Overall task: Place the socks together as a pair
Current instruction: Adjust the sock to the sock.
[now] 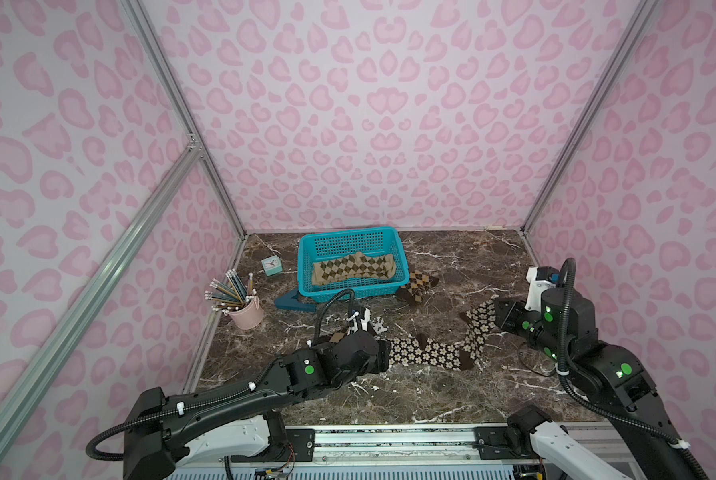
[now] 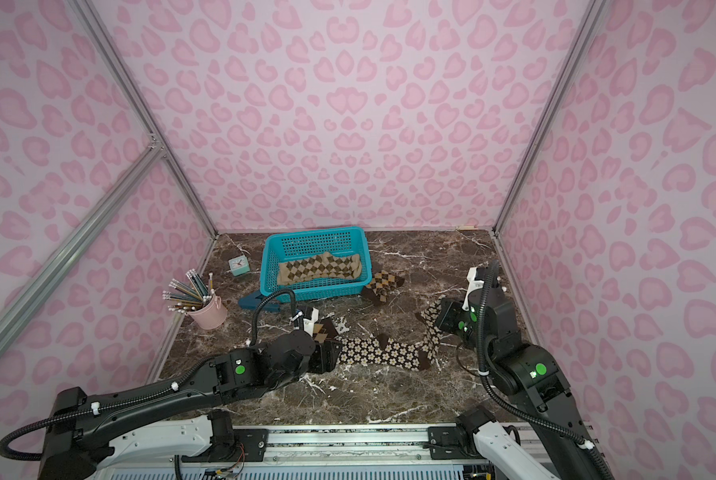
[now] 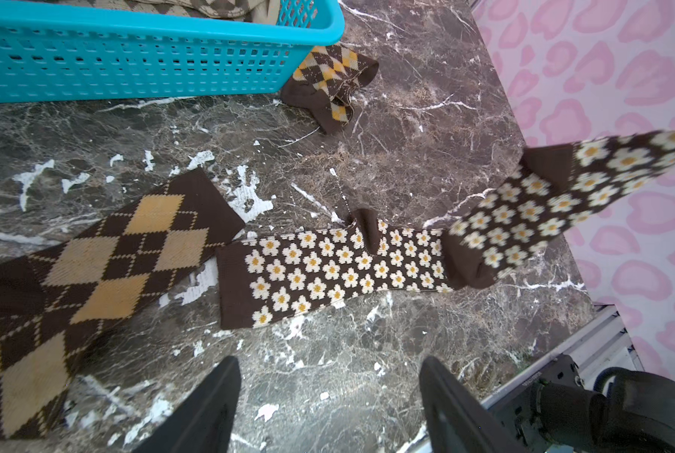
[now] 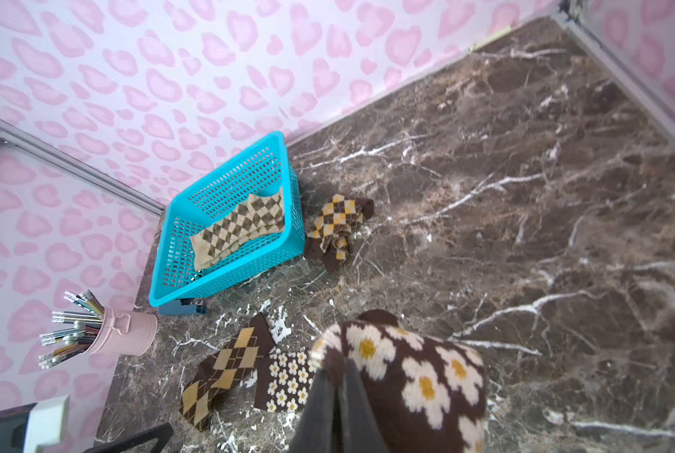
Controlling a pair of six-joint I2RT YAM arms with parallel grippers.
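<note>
1. Right gripper (image 4: 337, 378). In the right wrist view we see both fingers pressed together on a fold of the lifted flower sock (image 4: 418, 376), dark brown with cream flowers. Both top views add what this view lacks: the sock (image 1: 479, 328) hangs slanting from the gripper, near the right edge of the desk (image 1: 451, 390), down to the surface.

2. Left gripper (image 3: 328, 368). In both top views the wrist body covers the fingers. The left wrist view shows them spread wide over bare marble with nothing between them.

3. Flat flower sock (image 3: 328, 270). It lies stretched out mid-desk. In the left wrist view the brown toe of the lifted sock (image 3: 543, 204), blurred there, rests against its toe end.

4. Flat argyle sock (image 3: 92, 270), brown-orange. The right wrist view shows it lying full length, its cuff just beside the flat flower sock's cuff. In a top view only a small part (image 1: 339, 334) shows past the left arm.

5. Crumpled argyle sock (image 1: 417, 286). It lies just beside the front right corner of the basket (image 1: 360, 291).

6. The basket stands at the far edge of the desk and holds the tan-olive argyle socks (image 1: 352, 268).

7. The pink cup (image 1: 246, 313) of pencils at the left edge appears in the top and right wrist views, not the left wrist view. We see the clock (image 1: 271, 265) only in the top views.
</note>
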